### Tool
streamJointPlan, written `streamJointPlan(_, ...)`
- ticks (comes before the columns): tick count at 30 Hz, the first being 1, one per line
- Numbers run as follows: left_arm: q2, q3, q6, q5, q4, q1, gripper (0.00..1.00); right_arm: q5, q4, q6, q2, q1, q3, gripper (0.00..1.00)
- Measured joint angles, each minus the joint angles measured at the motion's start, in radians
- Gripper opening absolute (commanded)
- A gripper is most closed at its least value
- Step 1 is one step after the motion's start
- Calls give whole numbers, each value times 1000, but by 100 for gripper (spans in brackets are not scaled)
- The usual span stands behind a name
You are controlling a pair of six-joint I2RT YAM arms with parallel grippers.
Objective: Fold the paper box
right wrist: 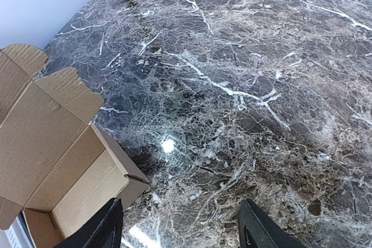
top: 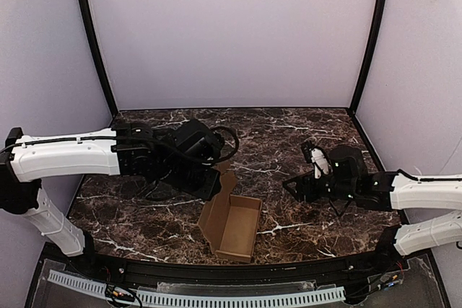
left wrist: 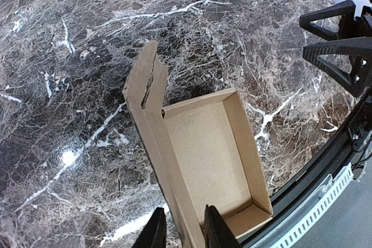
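Lid step, seemingly: paper box (top: 238,229) at near edge of table (top: 303,124). Left gripper (left wrist: 183,219) straddling upright lid (left wrist: 145,85), grip unclear; right gripper (right wrist: 180,210) gaping, empty. Next likely tipping lid shut.

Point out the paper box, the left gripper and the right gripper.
paper box (top: 240,229), top external view, on the tray's inner floor.
left gripper (left wrist: 184,232), left wrist view, midway between its fingertips.
right gripper (right wrist: 181,227), right wrist view, midway between its fingertips.

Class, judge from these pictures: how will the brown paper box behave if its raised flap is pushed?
The paper box looks thin and empty, so probably light, apt to slide on the glossy table. Its raised flap hinges on a crease, so it likely folds.
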Motion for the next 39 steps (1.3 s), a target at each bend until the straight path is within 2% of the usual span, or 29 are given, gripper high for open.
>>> streamJointPlan(3,17,0,-1,-3,-2,0,16,1,-3,0,-6,0,0,67)
streamJointPlan(6,31,1,-1,-15,-13,0,4,3,-5,0,-15,0,0,67)
streamJointPlan(8,39,5,1,-24,-21,0,1,4,-6,0,-18,0,0,67)
streamJointPlan(15,81,79,61,-50,-67,0,0,12,-32,-8,-45,0,1,67)
streamJointPlan(18,103,128,158,-57,-72,0,0,14,-46,-34,-66,0,6,67)
streamJointPlan(25,129,154,497,-59,-35,0,0,-24,-54,-158,-116,-9,31,72)
streamJointPlan(33,134,98,878,-47,97,0,0,-181,4,-364,-81,-23,43,76)
streamJointPlan(39,135,86,1088,17,138,8,1,-318,80,-481,-23,-35,42,75)
